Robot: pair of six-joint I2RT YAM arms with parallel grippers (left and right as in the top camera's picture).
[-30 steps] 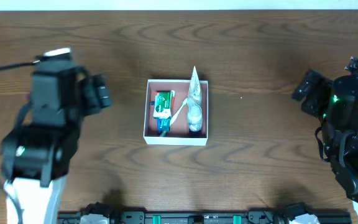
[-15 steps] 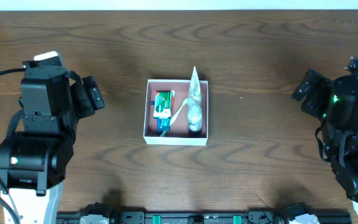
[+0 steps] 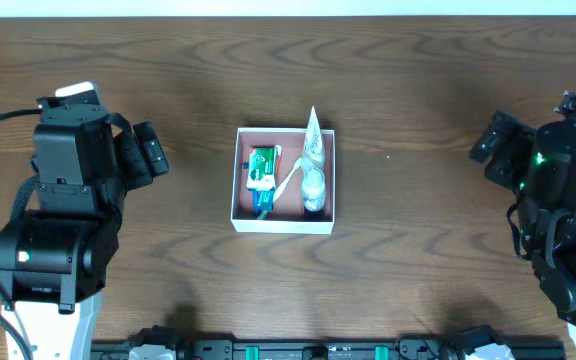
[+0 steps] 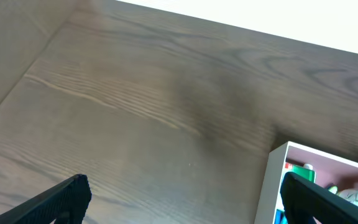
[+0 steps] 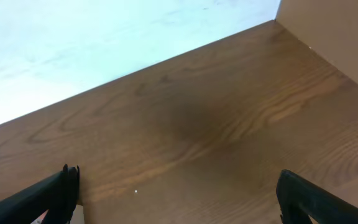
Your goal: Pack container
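The container (image 3: 239, 215), a shallow white-walled box with a reddish-brown floor, sits mid-table. Inside lie a green-and-white packet (image 3: 261, 166), a blue item (image 3: 264, 200), a white printed tube (image 3: 313, 140) and a small bottle (image 3: 313, 190). My left gripper (image 3: 153, 150) is open and empty, well left of the box; its wrist view shows the box's left wall (image 4: 269, 186) by the right finger, the jaws (image 4: 185, 199) spread wide. My right gripper (image 3: 488, 150) is open and empty, far right of the box, its jaws (image 5: 179, 199) over bare wood.
The dark wooden table (image 3: 418, 70) runs to a pale back edge (image 3: 288, 8). A brown wall or board (image 5: 334, 31) shows at the right wrist view's upper right. The arm bases stand at the table's left and right front.
The left arm pulled back to the left and settled between one second and half a second ago. Nothing has moved since. The right arm and the box's contents are unchanged.
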